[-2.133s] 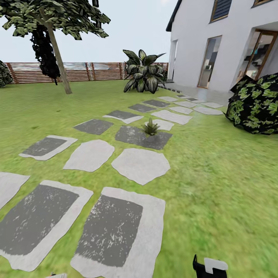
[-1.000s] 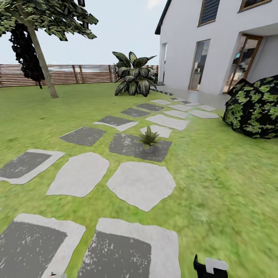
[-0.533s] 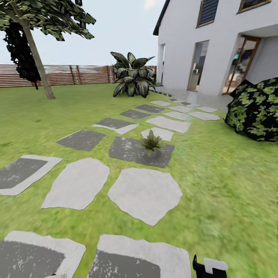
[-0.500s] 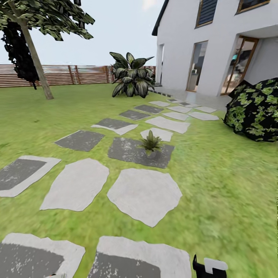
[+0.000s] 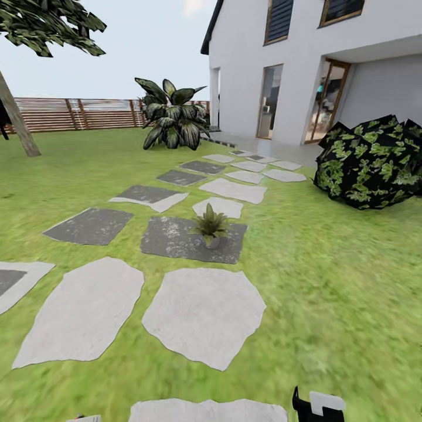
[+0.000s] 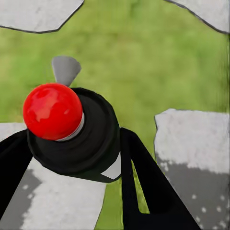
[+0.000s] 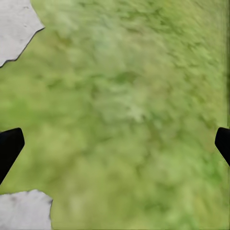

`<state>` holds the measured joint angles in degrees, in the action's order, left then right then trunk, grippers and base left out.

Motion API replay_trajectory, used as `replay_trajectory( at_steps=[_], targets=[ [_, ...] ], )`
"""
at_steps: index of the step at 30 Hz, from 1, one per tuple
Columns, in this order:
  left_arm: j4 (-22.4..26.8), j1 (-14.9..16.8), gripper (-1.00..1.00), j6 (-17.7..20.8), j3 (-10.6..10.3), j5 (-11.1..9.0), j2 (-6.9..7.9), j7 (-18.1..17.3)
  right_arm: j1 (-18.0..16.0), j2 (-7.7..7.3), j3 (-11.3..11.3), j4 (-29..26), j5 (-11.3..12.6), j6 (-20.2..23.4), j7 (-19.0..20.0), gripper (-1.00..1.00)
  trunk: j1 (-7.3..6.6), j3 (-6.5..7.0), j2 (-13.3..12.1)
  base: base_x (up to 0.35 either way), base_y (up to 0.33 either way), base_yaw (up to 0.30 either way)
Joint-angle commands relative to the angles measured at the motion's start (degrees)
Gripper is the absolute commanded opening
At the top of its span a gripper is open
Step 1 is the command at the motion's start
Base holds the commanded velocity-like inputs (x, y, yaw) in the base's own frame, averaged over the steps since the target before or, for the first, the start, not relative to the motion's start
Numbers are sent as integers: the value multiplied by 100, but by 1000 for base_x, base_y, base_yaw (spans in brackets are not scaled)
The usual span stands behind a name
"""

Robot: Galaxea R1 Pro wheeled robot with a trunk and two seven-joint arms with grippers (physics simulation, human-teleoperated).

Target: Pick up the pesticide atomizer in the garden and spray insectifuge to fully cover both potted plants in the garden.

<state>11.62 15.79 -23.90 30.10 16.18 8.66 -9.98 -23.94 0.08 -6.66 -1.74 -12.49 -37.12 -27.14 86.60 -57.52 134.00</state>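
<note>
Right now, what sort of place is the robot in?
A house's back garden, by the look of it: green lawn crossed by flat stepping stones, a brown slatted fence, and a white house behind.

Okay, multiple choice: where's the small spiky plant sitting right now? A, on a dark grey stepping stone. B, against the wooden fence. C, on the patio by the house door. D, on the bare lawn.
A: the small plant stands on the dark grey stepping stone, near its far right edge.

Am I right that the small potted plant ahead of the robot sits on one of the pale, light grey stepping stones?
Not quite: in the head view the potted plant sits on a dark grey stepping stone, with pale stones just beyond and in front of it.
</note>
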Motion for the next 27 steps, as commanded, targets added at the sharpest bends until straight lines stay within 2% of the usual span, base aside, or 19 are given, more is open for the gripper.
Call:
replay_trajectory(
  at_steps=[1, 10, 27],
  targets=[
    [-2, 3, -100, -18, 52, 38, 1, -31, -5, 1, -46, 7, -61, -14, -19, 100, 2, -5, 2, 335, 1, -265],
    [-2, 3, -100, -18, 56, 37, 1, -31, -5, 1, -46, 7, -61, -14, -19, 100, 2, -5, 2, 335, 13, -236],
    [-2, 3, -100, -18, 54, 39, -2, -31, -5, -58, -46, 7, -78, -14, -11, 100, 2, -5, 2, 332, 117, -9]
  ],
)
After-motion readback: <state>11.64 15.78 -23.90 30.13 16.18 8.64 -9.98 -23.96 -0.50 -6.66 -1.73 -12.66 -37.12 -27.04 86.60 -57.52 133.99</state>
